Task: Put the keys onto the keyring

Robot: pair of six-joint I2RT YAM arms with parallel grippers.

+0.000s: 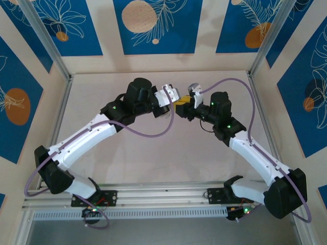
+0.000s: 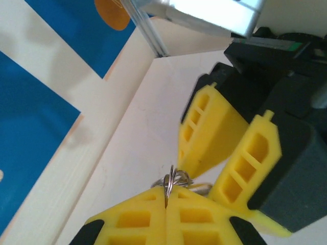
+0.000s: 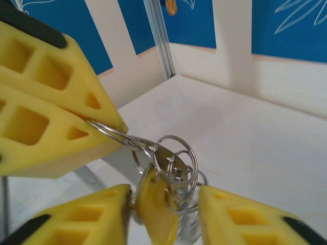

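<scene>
1. Hanging between the spread fingers of the right tool (image 3: 164,198), which stands open, is the yellow-headed key (image 3: 154,214).
2. Just beyond, the keyring (image 3: 120,137) is a thin wire loop pinched in the closed left tool (image 3: 102,127), held in the air above the tabletop (image 3: 245,132).
3. The metal looks light, stiff and slick, and will likely swing. The key's flat head seems the best place to hold it.
4. Loose rings (image 3: 180,153) crowd the key, and the near-touching fingertips leave little room.
5. Farther off, the corner post (image 3: 158,35) and blue wall panels (image 3: 286,25) stand well apart.
</scene>
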